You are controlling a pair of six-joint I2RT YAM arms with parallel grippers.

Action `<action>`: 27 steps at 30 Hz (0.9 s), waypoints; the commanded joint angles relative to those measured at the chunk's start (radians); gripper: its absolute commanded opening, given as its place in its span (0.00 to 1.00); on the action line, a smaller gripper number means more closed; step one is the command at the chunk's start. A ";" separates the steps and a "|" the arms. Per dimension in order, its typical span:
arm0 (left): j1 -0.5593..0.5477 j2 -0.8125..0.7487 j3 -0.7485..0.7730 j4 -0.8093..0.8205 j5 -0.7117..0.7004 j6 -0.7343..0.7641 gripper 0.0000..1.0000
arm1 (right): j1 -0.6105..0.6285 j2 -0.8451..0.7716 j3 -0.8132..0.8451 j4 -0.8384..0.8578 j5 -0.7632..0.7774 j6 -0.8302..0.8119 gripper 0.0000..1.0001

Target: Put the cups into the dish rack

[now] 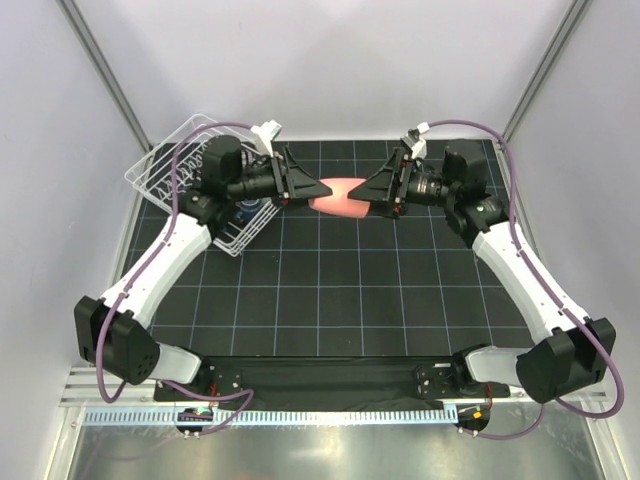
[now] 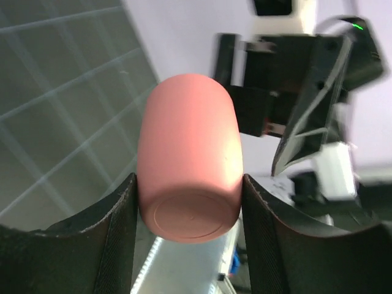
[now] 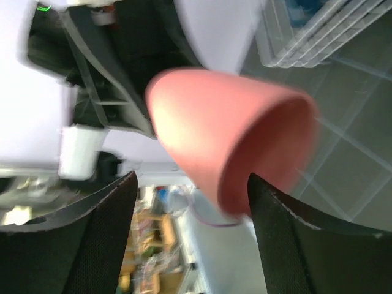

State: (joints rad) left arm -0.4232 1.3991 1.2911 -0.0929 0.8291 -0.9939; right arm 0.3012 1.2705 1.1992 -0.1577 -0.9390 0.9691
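Currently in hand: passing the pink cup (image 1: 340,197) from one arm to the other, in mid-air above the desk (image 1: 330,300).
Place of the cup: sideways between the two pincers, off the desk, just right of the dish rack (image 1: 160,165); base toward the left arm, mouth toward the right arm.
State of left pincer (image 1: 316,189): clamped on the base end, both fingers (image 2: 119,226) touching the sides.
State of right pincer (image 1: 374,196): spread around the mouth end, fingers (image 3: 110,226) clear of the wall on both sides; no grip there.
State of dish rack: far left of the desk, set at an angle to the grid; holds something dark blue, likely the mug (image 1: 246,211).
Next move calls for: backing the right pincer straight off along the cup's axis without nudging it, then swinging the left arm over the rack and lowering the cup between the dividers.
Risk: shallow hold on a smooth, rounded base; could slip when tilted.
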 commanded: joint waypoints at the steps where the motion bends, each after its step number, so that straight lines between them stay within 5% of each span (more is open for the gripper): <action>1: 0.057 -0.012 0.160 -0.474 -0.210 0.299 0.00 | -0.001 0.007 0.167 -0.529 0.280 -0.355 0.74; 5: 0.124 -0.009 0.264 -0.713 -0.500 0.463 0.00 | -0.011 0.065 0.275 -0.756 0.525 -0.464 0.75; 13: 0.167 0.029 0.332 -0.930 -0.868 0.613 0.00 | -0.013 0.082 0.254 -0.747 0.494 -0.446 0.75; 27: 0.268 0.043 0.238 -0.841 -0.881 0.646 0.00 | -0.014 0.104 0.238 -0.741 0.470 -0.434 0.75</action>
State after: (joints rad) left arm -0.1612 1.4387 1.5494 -0.9855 -0.0444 -0.3622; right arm 0.2878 1.3773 1.4414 -0.9134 -0.4587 0.5426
